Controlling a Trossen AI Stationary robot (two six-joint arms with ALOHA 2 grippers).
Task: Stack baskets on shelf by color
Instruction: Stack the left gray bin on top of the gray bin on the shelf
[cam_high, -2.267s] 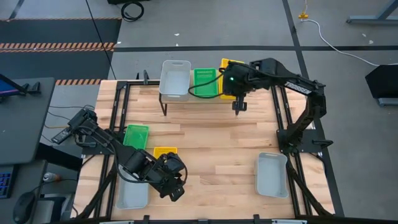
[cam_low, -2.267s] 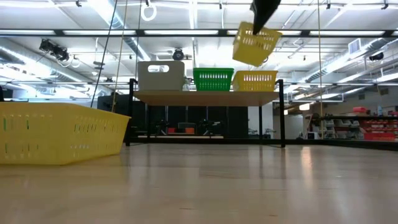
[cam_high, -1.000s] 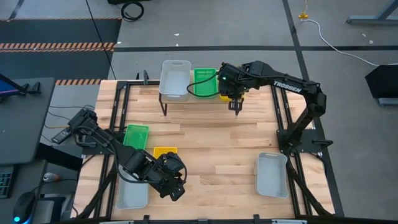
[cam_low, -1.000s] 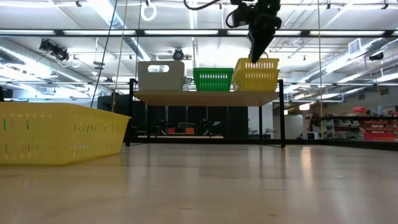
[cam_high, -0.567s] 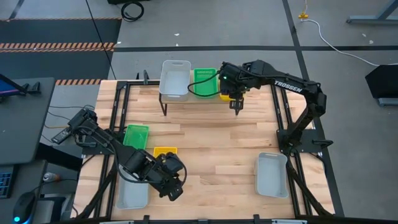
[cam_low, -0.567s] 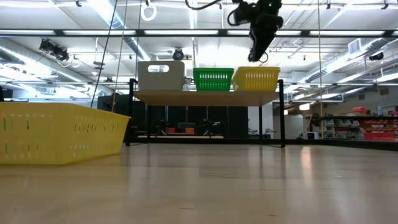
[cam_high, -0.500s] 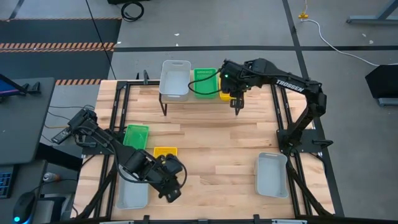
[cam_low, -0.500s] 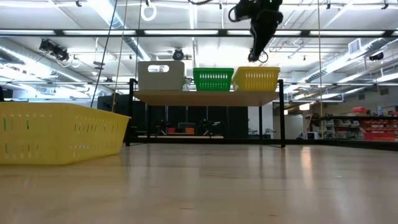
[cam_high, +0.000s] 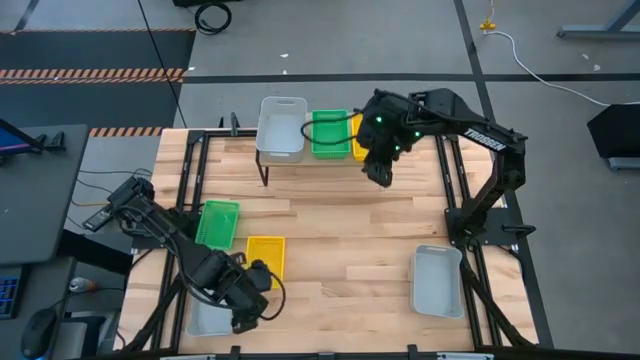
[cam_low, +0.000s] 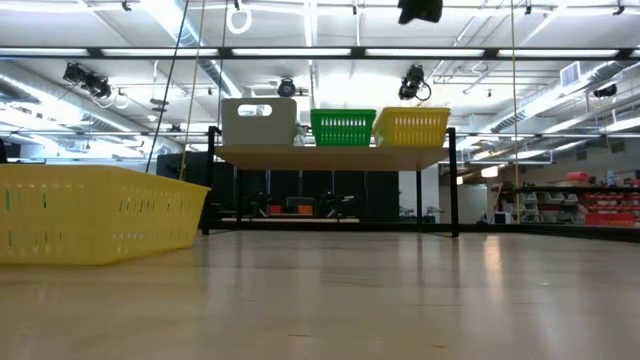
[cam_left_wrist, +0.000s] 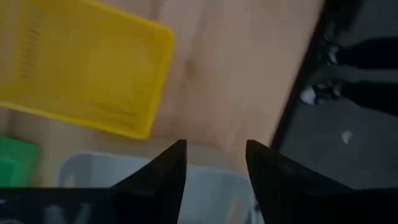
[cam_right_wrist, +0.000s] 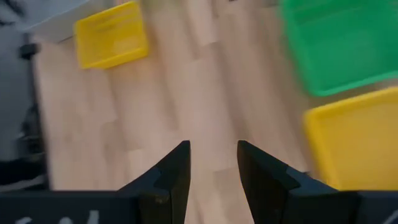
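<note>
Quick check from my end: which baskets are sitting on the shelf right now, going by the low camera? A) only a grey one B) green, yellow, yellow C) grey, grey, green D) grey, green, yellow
D: the low view shows a grey basket, a green basket and a yellow basket side by side on the shelf.

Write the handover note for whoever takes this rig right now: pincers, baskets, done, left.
Right pincer: open, empty, raised beside the shelf.
Left pincer: open, empty, over the grey basket at the table's near-left corner.
On the shelf, side by side: grey basket, green basket, yellow basket.
On the table: green basket, yellow basket, grey basket at the near-left corner, grey basket near the right arm's base.
Done: the three colours each have a spot on the shelf.
Left: stack the table's four baskets by colour.
</note>
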